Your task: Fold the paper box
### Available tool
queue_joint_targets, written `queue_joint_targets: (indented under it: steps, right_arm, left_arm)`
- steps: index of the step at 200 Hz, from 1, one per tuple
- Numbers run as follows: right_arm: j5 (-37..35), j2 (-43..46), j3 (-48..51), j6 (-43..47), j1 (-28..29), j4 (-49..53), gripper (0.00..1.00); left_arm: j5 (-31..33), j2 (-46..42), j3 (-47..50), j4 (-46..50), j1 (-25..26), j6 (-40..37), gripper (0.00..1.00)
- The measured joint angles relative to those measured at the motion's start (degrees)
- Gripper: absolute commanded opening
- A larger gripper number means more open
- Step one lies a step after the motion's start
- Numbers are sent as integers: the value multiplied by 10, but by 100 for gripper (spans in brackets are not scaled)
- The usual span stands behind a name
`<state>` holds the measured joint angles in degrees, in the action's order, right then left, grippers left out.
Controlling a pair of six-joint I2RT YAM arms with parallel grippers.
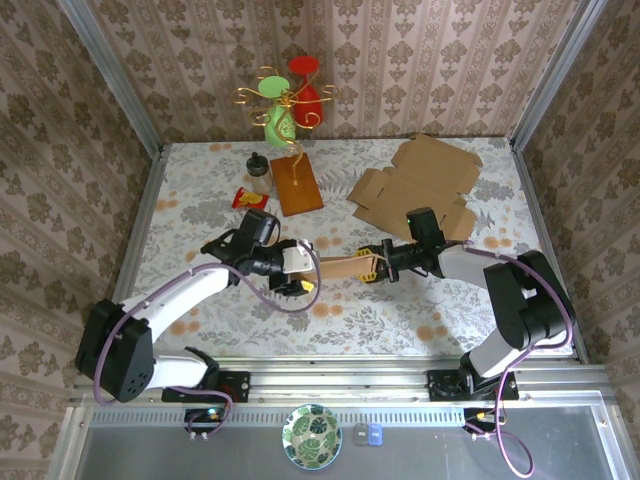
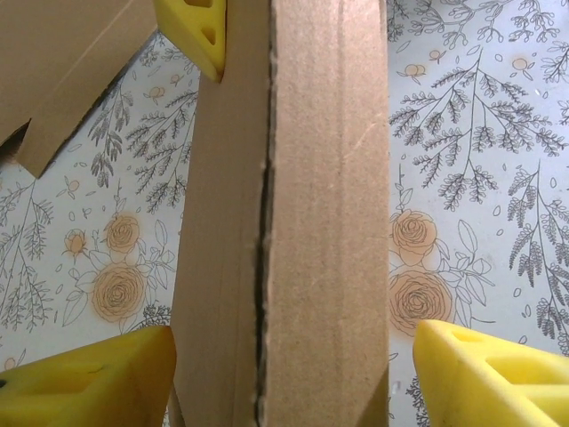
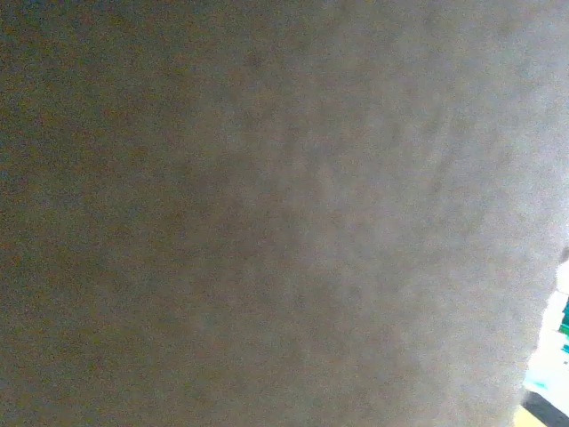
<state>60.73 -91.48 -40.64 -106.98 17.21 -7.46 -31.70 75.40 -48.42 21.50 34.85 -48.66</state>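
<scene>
The paper box (image 1: pixel 415 185) lies as flat brown cardboard at the back right of the table. A narrow folded cardboard strip (image 1: pixel 345 267) hangs above the floral table between both grippers. My left gripper (image 1: pixel 310 268) straddles its left end. In the left wrist view the strip (image 2: pixel 302 222) runs up the middle between the yellow fingertips (image 2: pixel 498 374) of my left gripper (image 2: pixel 293 374), with a clear gap on the right side. My right gripper (image 1: pixel 375 265) is shut on the strip's right end, and one of its yellow fingers (image 2: pixel 196 31) presses the cardboard. Blurred cardboard (image 3: pixel 267 213) blocks the right wrist view.
A wire stand with red and green pieces (image 1: pixel 288 100) stands at the back. In front of it sit a brown board (image 1: pixel 297 185), a small bottle (image 1: pixel 259 172) and a red-yellow packet (image 1: pixel 247 198). Patterned walls close in three sides.
</scene>
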Motion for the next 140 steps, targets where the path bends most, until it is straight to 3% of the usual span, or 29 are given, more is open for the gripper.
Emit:
queue_joint_targets:
  steps: [68, 140]
  right_arm:
    - [-7, -15, 2, -12, -28, 19, 58]
    - [-21, -21, -11, 28, -75, 94, 72]
  left_arm:
    - [2, 68, -63, 4, 0, -5, 53]
    - [-7, 109, -110, 34, 0, 8, 50]
